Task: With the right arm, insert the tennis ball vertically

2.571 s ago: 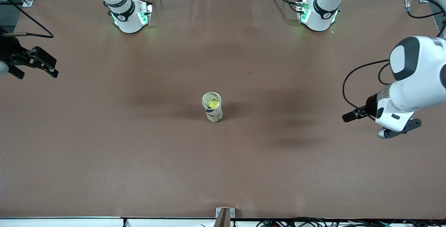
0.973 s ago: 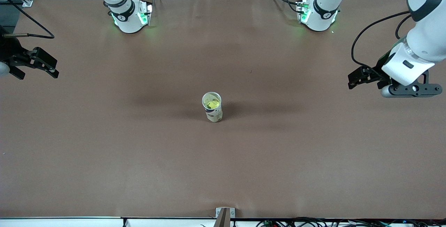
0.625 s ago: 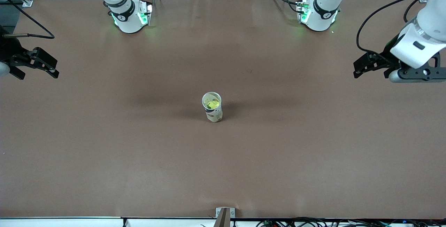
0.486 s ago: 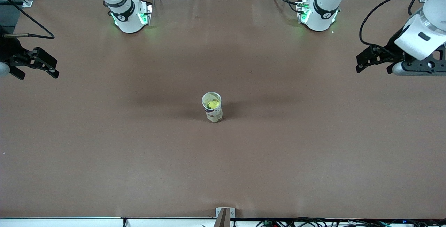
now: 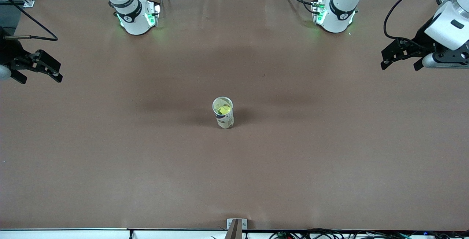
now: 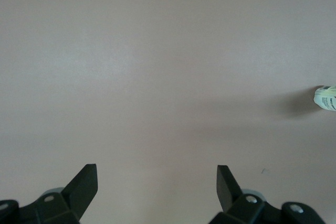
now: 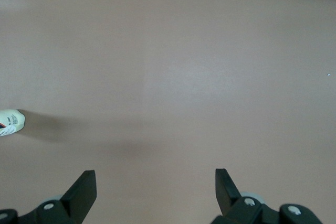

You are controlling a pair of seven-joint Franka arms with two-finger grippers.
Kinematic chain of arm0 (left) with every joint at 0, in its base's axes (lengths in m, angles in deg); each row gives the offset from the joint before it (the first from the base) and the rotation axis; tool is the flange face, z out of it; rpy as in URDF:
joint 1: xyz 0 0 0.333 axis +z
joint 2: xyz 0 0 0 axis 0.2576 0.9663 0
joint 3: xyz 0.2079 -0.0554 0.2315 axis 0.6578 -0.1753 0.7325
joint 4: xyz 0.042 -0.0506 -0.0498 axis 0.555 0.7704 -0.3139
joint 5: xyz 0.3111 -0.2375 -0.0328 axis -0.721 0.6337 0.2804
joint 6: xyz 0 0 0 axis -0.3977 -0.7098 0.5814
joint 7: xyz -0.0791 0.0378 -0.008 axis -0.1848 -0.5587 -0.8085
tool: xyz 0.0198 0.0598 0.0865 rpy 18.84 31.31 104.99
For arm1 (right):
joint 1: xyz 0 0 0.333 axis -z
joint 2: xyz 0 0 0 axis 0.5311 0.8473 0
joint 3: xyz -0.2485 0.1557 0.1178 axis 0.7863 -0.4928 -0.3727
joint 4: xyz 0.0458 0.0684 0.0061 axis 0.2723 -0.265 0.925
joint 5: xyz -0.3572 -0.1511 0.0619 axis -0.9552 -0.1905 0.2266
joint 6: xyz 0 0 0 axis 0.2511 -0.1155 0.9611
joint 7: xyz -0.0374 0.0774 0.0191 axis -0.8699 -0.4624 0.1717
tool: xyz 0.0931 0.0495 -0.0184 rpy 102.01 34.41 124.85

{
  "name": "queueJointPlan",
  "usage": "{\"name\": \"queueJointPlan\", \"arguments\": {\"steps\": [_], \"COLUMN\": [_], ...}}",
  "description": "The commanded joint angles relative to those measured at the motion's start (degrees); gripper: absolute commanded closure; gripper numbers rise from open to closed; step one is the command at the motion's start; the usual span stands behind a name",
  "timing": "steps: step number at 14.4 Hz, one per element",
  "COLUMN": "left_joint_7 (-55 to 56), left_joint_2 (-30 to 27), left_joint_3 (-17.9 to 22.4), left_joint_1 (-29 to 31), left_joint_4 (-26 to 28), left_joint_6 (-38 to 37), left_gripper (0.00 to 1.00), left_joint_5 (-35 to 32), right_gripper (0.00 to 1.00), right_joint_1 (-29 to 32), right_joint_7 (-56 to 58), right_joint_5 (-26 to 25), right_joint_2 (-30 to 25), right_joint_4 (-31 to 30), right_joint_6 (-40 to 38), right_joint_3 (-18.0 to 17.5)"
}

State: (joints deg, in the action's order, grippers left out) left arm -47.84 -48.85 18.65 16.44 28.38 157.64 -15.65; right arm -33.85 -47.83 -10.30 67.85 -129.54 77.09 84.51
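Two grippers are hanging open, well apart from the can [image 5: 223, 112]: the left gripper [image 5: 400, 54] is pulling farther away toward its table end, the right gripper [image 5: 34, 71] is staying put; tennis ball [image 5: 222, 110] is sitting inside.

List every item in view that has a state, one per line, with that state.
tennis ball: inside the can, resting low in it.
can: upright mid-table, top open, touched by neither gripper.
right gripper: open, empty, over the right arm's end of the table; this arm waits.
left gripper: open, empty, over the left arm's end of the table.
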Motion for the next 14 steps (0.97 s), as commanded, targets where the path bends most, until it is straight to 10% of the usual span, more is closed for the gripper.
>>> {"name": "queueJointPlan", "arguments": {"steps": [1,14], "left_joint_7": [-1.4,-1.3], "left_joint_2": [-1.3,-1.4], "left_joint_3": [-0.4,-0.2], "left_joint_1": [-0.3,-0.4], "left_joint_4": [0.6,0.1], "left_joint_6": [-1.5,-7.9], "left_gripper": [0.0,0.0], "left_joint_5": [-2.5,-2.7], "right_gripper": [0.0,0.0], "right_joint_1": [-0.5,-0.6], "right_joint_7": [0.2,0.2], "right_joint_5": [-0.4,-0.4], "right_joint_2": [0.4,0.4], "right_joint_4": [0.8,0.8], "right_joint_6": [0.0,0.0], "right_joint_3": [0.1,0.1]}}
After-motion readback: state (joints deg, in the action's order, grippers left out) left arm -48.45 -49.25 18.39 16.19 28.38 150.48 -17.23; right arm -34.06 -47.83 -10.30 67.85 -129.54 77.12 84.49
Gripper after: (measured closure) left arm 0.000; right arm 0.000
